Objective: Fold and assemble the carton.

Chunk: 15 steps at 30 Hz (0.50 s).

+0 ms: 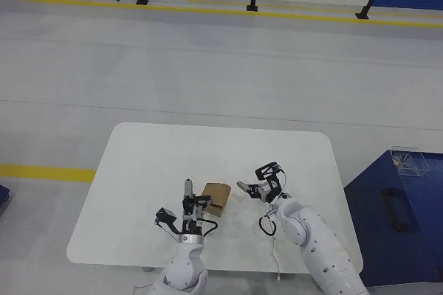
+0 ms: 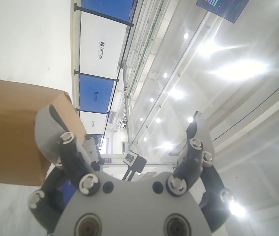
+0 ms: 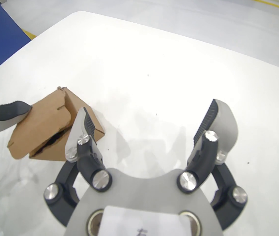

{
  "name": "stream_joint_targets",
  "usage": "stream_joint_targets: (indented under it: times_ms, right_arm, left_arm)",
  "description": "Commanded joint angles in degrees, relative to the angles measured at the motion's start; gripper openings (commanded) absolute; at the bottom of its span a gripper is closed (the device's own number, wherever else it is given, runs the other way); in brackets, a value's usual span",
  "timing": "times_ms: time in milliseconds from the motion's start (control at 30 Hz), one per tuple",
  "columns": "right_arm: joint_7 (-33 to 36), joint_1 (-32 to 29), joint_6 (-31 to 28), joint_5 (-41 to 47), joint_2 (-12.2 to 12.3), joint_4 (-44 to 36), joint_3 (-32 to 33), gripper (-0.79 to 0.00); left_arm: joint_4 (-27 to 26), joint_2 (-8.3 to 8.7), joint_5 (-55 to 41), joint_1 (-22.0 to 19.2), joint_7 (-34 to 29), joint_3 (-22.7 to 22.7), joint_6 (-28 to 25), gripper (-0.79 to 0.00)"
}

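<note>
Between spread L fingers (image 2: 46,131) & spread R fingers (image 3: 224,124), carton (image 1: 218,196) sits against L's.

Carton (image 2: 9,133) partly beyond frame edge

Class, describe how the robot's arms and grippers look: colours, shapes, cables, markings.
Both arms have smooth, rounded white shells; the right arm carries a looped black cable. The left gripper and right gripper match: grey curved fingers, black ribbed pads, black links, silver pivots. A white label marks the right one's base.
</note>
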Motion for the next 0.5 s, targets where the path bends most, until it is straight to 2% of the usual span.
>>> stream_joint_targets:
  times_ms: [0,167,467]
  right_arm:
    - [2.01,-0.37,-1.08,-0.60,0.20,0.31,0.08,0.000]
    - [4.66,-0.27,-3.19,-1.03,0.02,1.44,-1.74,0.000]
    - [4.56,5.78,0.07,-1.17,-2.11,6.69,-7.71,0.000]
  left_arm:
    - [-1.58,0.02,-0.02,0.79,-0.56,-0.19,-1.10,0.000]
    - [-6.32,0.26,-1.30,3.89,-3.25,-0.65,-2.81,0.000]
    - [-6.32,0.26,-1.30,3.89,-3.25,-0.65,-2.81,0.000]
